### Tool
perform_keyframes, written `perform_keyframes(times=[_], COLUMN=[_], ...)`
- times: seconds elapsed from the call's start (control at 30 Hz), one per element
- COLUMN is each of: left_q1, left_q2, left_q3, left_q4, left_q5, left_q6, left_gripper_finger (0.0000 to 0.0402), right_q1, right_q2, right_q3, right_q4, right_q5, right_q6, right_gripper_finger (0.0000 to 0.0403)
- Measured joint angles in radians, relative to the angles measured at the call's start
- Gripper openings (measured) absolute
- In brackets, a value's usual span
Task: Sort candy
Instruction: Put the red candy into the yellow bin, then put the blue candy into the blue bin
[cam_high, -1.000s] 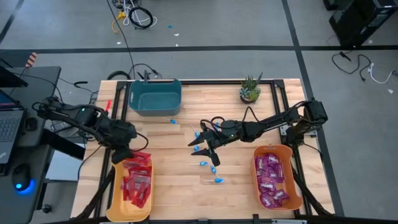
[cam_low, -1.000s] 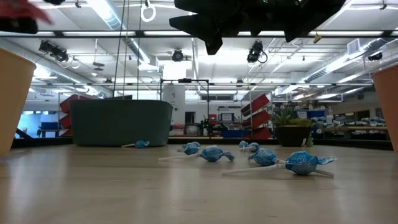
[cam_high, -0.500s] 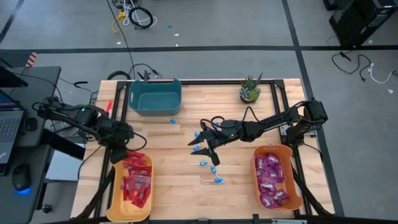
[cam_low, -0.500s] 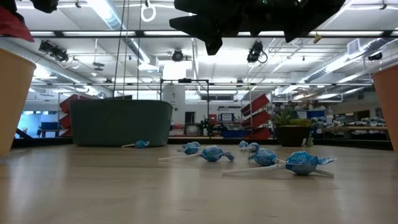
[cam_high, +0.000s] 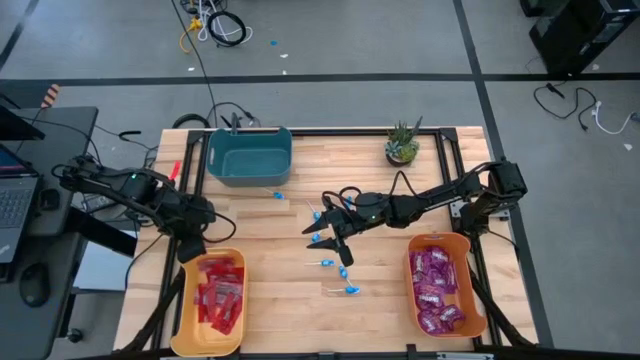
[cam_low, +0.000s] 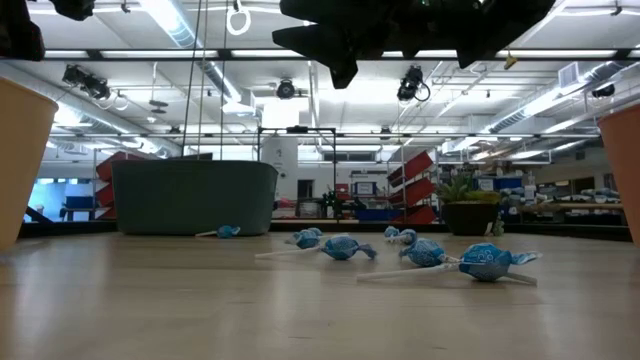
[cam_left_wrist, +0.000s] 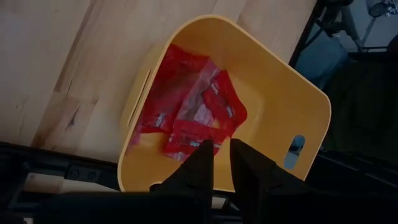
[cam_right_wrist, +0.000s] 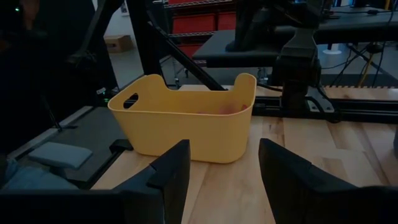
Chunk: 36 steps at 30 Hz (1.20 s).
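Flat red packets (cam_high: 218, 295) lie heaped inside the yellow bin (cam_high: 184, 305) at the table's near left; they also show in the left wrist view (cam_left_wrist: 196, 115). My left gripper (cam_high: 190, 245) hangs above the bin's far end, pointing down, its fingers (cam_left_wrist: 222, 149) slightly apart with nothing between them. Several blue lollipops (cam_high: 344, 272) lie on the wood at mid-table and show low in the low view (cam_low: 487, 262). My right gripper (cam_high: 322, 228) hovers open above them (cam_right_wrist: 224, 168), holding nothing. Purple packets (cam_high: 437, 285) fill the orange bin (cam_high: 412, 290).
A teal bin (cam_high: 250, 153) stands at the far left of the table, with one lollipop (cam_high: 277, 194) just in front of it. A small potted plant (cam_high: 402, 143) sits at the far right. Bare wood lies between the two near bins.
My left gripper has opened and let go of a red packet that it held above the yellow bin's far end. The packet has dropped in among the others. The right arm has kept still.
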Motion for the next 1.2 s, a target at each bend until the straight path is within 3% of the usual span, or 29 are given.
perform_keyframes(times=[0.3, 0.47, 0.87, 1.0, 1.2], left_q1=[0.0, 0.0, 0.0, 0.0, 0.0], left_q2=[0.0, 0.0, 0.0, 0.0, 0.0], left_q3=[0.0, 0.0, 0.0, 0.0, 0.0], left_q4=[0.0, 0.003, 0.113, 0.19, 0.256], left_q5=[0.0, -0.029, -0.268, -0.335, -0.443], left_q6=[0.0, 0.001, 0.153, 0.217, 0.345], left_gripper_finger=[0.0058, 0.0058, 0.0058, 0.0058, 0.0058], right_q1=[0.0, 0.0, -0.007, -0.007, -0.022], right_q2=[0.0, 0.0, 0.004, 0.004, 0.006], right_q3=[0.0, 0.0, 0.016, 0.048, 0.112], right_q4=[0.0, 0.0, 0.0, -0.116, -0.279], right_q5=[0.003, 0.082, 0.289, 0.388, 0.447], right_q6=[0.0, 0.0, -0.001, -0.017, -0.019], right_gripper_finger=[0.0177, 0.0177, 0.0174, 0.0174, 0.0174])
